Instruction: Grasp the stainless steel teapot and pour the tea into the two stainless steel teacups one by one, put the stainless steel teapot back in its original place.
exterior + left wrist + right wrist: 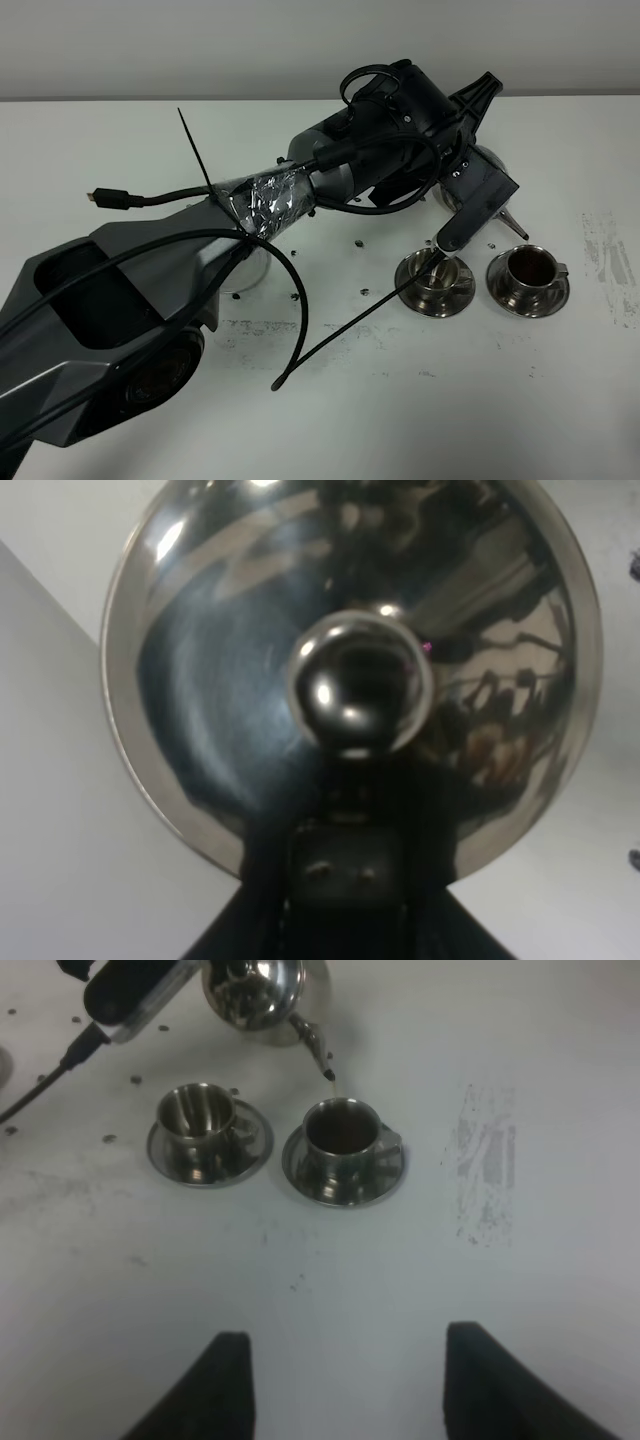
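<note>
My left gripper [468, 192] reaches across to the right and is shut on the handle of the stainless steel teapot [492, 160], which it holds tilted in the air. In the left wrist view the knobbed lid of the teapot [360, 680] fills the picture above the gripper [345, 865]. The spout tip [327, 1072] hangs just over the far rim of the right teacup [345, 1135], which holds dark tea [343, 1130]. The left teacup [200, 1115] looks empty. Both stand on saucers [437, 282] [527, 277]. My right gripper [345, 1390] is open, low over the bare table in front of the cups.
A round steel coaster [260, 268] shows partly under the left arm. A loose black cable on that arm hangs across the view of the left cup. Scuffed patches mark the white table [610, 255] at the right.
</note>
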### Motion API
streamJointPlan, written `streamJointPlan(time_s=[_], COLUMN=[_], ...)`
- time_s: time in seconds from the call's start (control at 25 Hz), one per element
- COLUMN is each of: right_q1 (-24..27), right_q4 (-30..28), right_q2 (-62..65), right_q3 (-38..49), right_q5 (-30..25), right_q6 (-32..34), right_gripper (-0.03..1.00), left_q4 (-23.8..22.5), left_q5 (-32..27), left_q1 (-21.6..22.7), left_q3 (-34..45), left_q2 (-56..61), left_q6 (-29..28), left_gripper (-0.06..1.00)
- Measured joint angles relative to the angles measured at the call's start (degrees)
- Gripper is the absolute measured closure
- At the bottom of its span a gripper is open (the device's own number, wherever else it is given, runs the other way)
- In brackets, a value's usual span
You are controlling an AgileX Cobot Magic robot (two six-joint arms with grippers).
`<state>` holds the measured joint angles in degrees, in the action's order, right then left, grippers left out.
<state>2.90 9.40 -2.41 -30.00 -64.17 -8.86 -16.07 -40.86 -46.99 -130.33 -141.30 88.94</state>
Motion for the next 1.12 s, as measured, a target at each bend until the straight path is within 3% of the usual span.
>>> streamJointPlan(time_s=[0.44,0.72,1.12], right_q1=[0.0,0.0,0.0], right_q4=[0.0,0.0,0.0], right_q2=[0.0,0.0,0.0], right_q3=[0.0,0.0,0.0], right_q5=[0.0,0.0,0.0], right_q6=[0.0,0.0,0.0], right_gripper=[0.54,0.54,0.54], left_q4=[9.5,12.7,25.7], left_q5=[-1.5,0.3,1.1], left_q1=[1.4,1.5,-1.4], left_q3=[1.5,17.8,40.3], left_q2=[1.8,16.4,32.3], left_q6=[-0.1,-1.6,-10.4], left_gripper=[0.75,0.75,0.75])
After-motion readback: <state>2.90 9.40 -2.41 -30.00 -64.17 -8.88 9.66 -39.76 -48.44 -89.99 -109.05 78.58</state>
